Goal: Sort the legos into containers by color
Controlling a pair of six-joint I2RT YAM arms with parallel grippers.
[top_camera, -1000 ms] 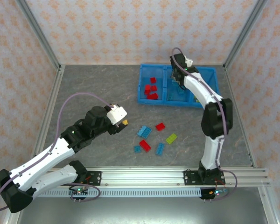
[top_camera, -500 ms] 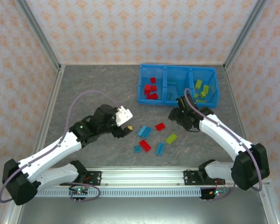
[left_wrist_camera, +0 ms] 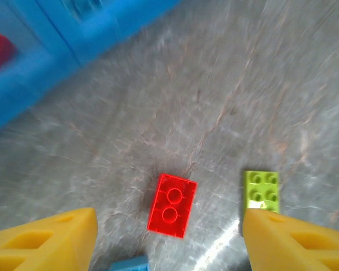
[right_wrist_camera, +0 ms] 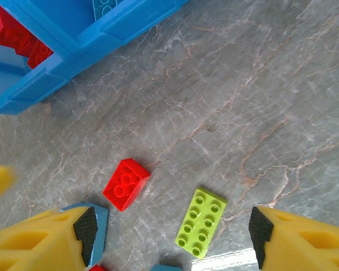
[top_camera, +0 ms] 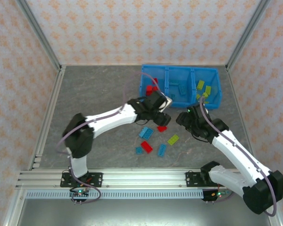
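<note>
Loose legos lie mid-table: a red brick [top_camera: 162, 127], a yellow-green brick [top_camera: 173, 139], light blue bricks [top_camera: 145, 132], another red brick [top_camera: 146, 147]. My left gripper [top_camera: 159, 115] hovers open above the upside-down red brick [left_wrist_camera: 172, 204], which lies between its yellow fingers [left_wrist_camera: 42, 243]; the yellow-green brick [left_wrist_camera: 262, 191] is by the right finger. My right gripper [top_camera: 183, 121] hangs open just right of it, with the yellow-green brick [right_wrist_camera: 201, 222] between its fingers [right_wrist_camera: 299, 243] and the red brick [right_wrist_camera: 126, 183] to the left. The containers [top_camera: 146, 101] hold sorted bricks.
The blue bin [right_wrist_camera: 73, 51] sits at the back right, red bricks [right_wrist_camera: 17, 34] in its left compartment, light blue [top_camera: 179, 88] in the middle, yellow-green [top_camera: 203, 89] on the right. Both grippers are close together over the loose pile. Metal frame rails border the table.
The left arm swung from the table's left-middle to the loose bricks near the bin. The right arm came off the bin down to the same pile, its jaws spreading wider.
</note>
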